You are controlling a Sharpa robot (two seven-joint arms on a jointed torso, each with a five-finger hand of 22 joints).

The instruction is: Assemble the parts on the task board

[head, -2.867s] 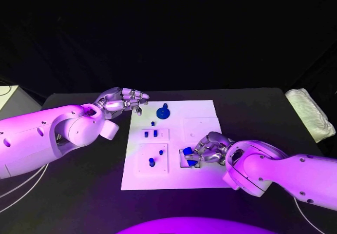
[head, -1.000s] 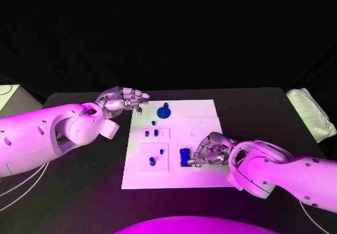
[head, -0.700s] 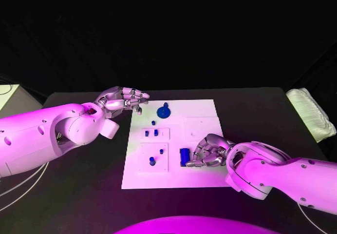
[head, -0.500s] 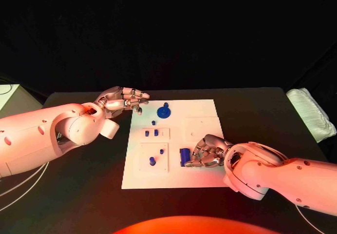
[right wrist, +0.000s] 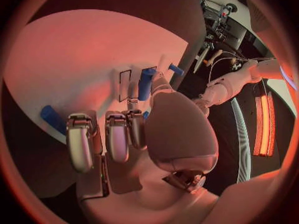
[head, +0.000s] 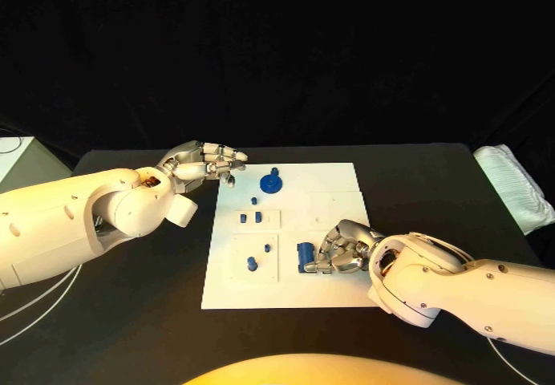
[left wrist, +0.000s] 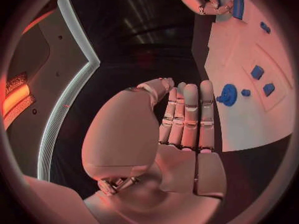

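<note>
The task board [head: 335,180] lay mid-table, its blue block [head: 305,255] lying flat at the near right recess, the right hand [head: 342,250] touching its side, presumably after placing it. The left hand [head: 208,163] hovered off the far left corner, fingers curled on nothing. Seconds earlier the block had been tilted in that hand's fingers.

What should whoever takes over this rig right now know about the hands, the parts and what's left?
Left hand: fingers curled, holding nothing, hovering at the far left corner of the white task board.
Right hand: fingers touching the flat-lying blue block part at the board's near right; whether it grips is unclear.
Round blue gear part sits at the far end; small blue pegs stand in the middle panels.
Left: fill the empty outline beside the block.
</note>
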